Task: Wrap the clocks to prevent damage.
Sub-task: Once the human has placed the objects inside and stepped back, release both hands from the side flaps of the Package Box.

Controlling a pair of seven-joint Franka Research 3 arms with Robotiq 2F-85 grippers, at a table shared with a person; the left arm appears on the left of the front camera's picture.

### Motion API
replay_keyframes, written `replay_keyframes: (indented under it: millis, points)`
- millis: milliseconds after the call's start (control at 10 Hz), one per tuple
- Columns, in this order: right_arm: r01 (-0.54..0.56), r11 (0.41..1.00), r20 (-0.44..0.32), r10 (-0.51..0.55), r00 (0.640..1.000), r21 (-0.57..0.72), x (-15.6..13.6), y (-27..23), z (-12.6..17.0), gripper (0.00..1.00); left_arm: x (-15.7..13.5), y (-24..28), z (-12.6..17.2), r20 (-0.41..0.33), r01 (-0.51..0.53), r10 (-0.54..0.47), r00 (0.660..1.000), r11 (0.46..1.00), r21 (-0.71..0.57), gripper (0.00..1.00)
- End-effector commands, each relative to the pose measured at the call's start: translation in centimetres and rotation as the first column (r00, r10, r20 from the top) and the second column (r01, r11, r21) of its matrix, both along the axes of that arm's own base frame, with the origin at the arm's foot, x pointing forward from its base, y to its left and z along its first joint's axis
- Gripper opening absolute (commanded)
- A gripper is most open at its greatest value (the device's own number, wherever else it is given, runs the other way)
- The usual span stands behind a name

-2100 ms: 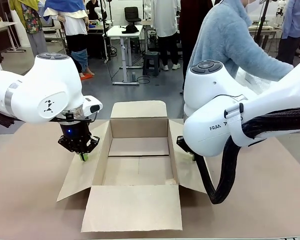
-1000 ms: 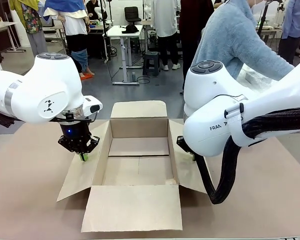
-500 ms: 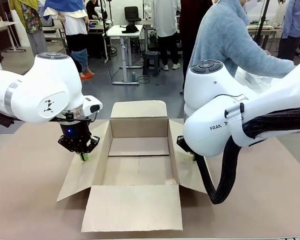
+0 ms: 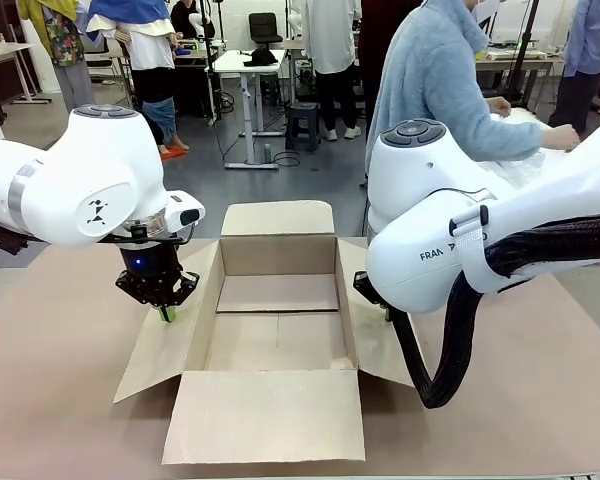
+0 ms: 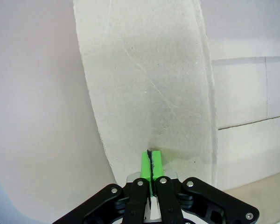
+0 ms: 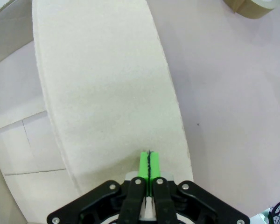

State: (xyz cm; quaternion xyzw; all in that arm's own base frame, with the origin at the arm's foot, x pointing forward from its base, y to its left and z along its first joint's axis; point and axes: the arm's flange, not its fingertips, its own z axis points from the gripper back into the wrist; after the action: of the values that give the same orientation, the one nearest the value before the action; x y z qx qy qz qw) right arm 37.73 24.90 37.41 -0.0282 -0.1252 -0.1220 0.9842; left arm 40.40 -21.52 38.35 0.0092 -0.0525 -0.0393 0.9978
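The clocks are out of view. An open cardboard box (image 4: pixel 278 255) stands in the middle of the table, nothing showing inside it. My left gripper (image 4: pixel 165 315) is shut, its green tips pressed down on the box's left flap (image 4: pixel 160 355). From the left wrist, the shut gripper (image 5: pixel 151 156) touches that flap (image 5: pixel 144 84). My right gripper (image 4: pixel 386 316), mostly hidden behind its own arm, rests on the right flap (image 4: pixel 373 345). Seen from the right wrist, this gripper (image 6: pixel 150 158) is shut, with its tips against the pale flap (image 6: pixel 107 93).
A person in a light blue sweater (image 4: pixel 445 80) leans to the right at the far side, hands on a clear sheet of wrap (image 4: pixel 525 165). A roll of brown tape (image 6: pixel 252 7) lies on the table beyond the right flap. The front flap (image 4: pixel 265 415) lies flat toward me.
The person has drawn back to the left. Both arms and the box have stayed still.
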Motion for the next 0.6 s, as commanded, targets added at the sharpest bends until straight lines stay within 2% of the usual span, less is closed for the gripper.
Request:
replay_keyframes:
  millis: [0,500]
  points:
    - [0.000,1.000,0.000,0.000,1.000,-0.005,0.00,0.08,-0.25,0.01,-0.09,-0.05,-0.11,-0.003,0.008,-0.008,1.000,1.000,0.014,0.00]
    - [0.000,1.000,0.000,0.000,1.000,-0.005,0.00,0.08,-0.25,0.01,-0.09,-0.05,-0.11,-0.003,0.008,-0.008,1.000,1.000,0.014,0.00]
